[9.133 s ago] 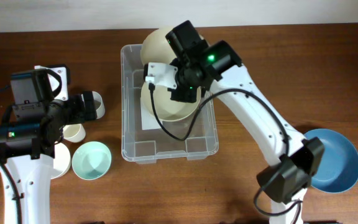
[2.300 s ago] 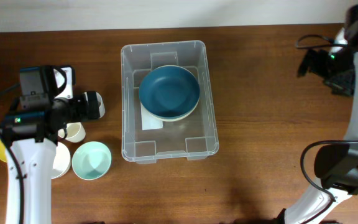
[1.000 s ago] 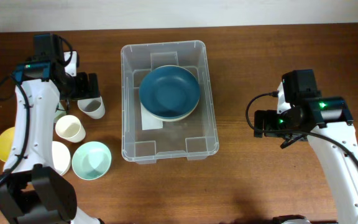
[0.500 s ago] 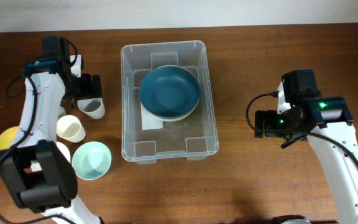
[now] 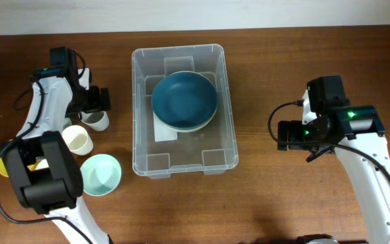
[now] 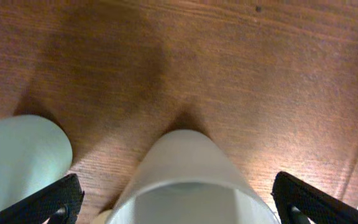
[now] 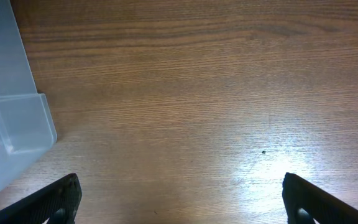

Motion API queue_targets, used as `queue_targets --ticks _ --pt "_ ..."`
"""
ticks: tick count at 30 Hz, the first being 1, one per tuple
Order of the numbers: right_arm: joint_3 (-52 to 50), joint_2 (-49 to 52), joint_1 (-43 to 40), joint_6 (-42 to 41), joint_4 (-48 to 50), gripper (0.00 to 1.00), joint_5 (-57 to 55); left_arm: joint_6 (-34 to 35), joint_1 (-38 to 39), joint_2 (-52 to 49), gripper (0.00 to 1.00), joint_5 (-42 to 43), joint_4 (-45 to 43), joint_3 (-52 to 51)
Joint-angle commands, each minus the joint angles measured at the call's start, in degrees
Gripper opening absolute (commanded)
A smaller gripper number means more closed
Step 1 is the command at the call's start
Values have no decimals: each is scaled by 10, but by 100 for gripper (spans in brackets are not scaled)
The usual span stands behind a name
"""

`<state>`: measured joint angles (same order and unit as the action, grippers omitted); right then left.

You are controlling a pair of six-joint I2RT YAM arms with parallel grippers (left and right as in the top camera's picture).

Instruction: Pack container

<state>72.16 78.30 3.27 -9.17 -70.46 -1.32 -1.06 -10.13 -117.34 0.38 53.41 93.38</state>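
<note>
Bowls [image 5: 184, 102] already in container [image 5: 136, 115]; cups [image 5: 75, 139] wait outside. Left gripper [image 5: 95, 102] gapes around 1 cup [image 6: 185, 168]; right gripper [image 5: 284, 134] gapes empty.

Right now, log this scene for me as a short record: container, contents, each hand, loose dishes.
container: clear plastic bin at the middle of the table
contents: blue bowl nested on a cream bowl, over a white label
left hand: open, one finger on each side of a white cup, not closed on it
right hand: open, empty, over the table to the container's right
loose dishes: several cups and mint bowl, left of the container
</note>
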Motion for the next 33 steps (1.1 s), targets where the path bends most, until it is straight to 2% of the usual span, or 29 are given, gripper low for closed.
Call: queue_targets --ticks 1,4,5,7,8,17,20,21,23,33 --pt "-2 -10 5 0 -2 99 -9 -7 -3 -5 99 -1 -7 11" --pt "-2 -10 5 0 -2 99 -9 -7 -3 -5 99 -1 -7 11" --pt "-2 -10 5 0 -2 99 -9 -7 -3 -5 96 -1 -7 11" --pt "-2 -10 5 0 -2 99 -9 -7 -3 -5 83 2 -7 11" --pt "-2 -10 5 0 -2 99 -9 -7 -3 -5 81 5 -7 11" --pt "-2 -10 5 0 -9 99 -9 -6 -3 -5 81 14 3 11" --pt "-2 -10 5 -1 -14 99 -9 -6 -3 -5 83 14 4 11" --pt "-2 -10 5 -1 -16 99 -9 -7 -3 -5 92 14 4 11" --pt "-2 -10 5 -1 -18 99 -9 -7 -3 -5 99 13 4 11" --pt "-2 -10 5 -1 -20 99 -9 -7 -3 -5 99 14 14 11"
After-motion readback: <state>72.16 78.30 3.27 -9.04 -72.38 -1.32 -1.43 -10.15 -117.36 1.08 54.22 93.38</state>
